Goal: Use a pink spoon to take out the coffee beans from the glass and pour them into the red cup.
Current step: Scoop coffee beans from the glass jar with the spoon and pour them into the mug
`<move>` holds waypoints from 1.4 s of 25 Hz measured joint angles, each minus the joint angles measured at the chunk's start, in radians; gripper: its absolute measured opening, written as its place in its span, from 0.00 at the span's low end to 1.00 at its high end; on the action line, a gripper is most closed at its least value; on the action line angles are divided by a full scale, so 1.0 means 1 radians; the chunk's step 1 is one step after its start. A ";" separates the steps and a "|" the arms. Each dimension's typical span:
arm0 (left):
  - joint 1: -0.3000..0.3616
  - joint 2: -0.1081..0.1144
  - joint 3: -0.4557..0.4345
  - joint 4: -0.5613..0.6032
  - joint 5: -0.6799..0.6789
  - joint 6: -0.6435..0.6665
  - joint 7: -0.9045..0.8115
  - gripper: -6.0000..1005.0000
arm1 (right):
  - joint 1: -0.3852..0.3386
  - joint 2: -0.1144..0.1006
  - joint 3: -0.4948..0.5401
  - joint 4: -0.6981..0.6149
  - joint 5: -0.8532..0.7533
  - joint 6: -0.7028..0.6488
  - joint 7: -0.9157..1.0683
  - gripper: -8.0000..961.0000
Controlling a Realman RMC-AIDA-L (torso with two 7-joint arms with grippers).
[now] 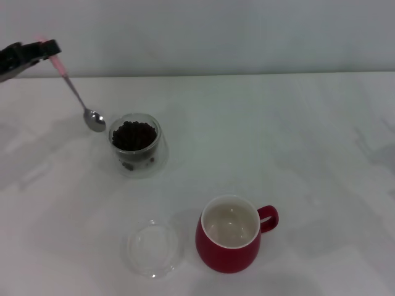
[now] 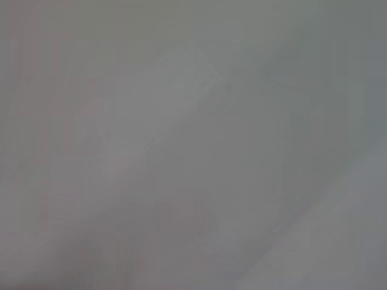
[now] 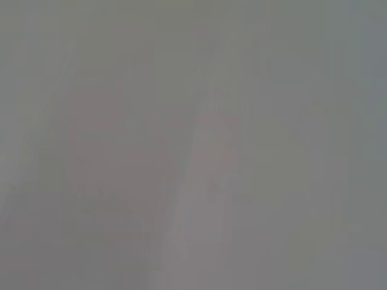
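Both wrist views give nothing but a flat grey blur, no object or finger to make out in either. In the head view the left gripper [image 1: 44,50] is cut off by the picture's left edge, only its dark tip showing, and the arm behind it is out of frame. That tip covers the upper end of the pink spoon [image 1: 75,92], but most of the pink handle is visible. The coffee beans [image 1: 133,135] run together into one dark mass in the glass [image 1: 135,145]; single beans are too small to count.
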 joint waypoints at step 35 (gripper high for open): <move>-0.174 -0.126 0.226 -0.025 0.237 0.400 -0.112 0.14 | 0.005 -0.002 0.003 0.019 -0.002 -0.024 0.003 0.72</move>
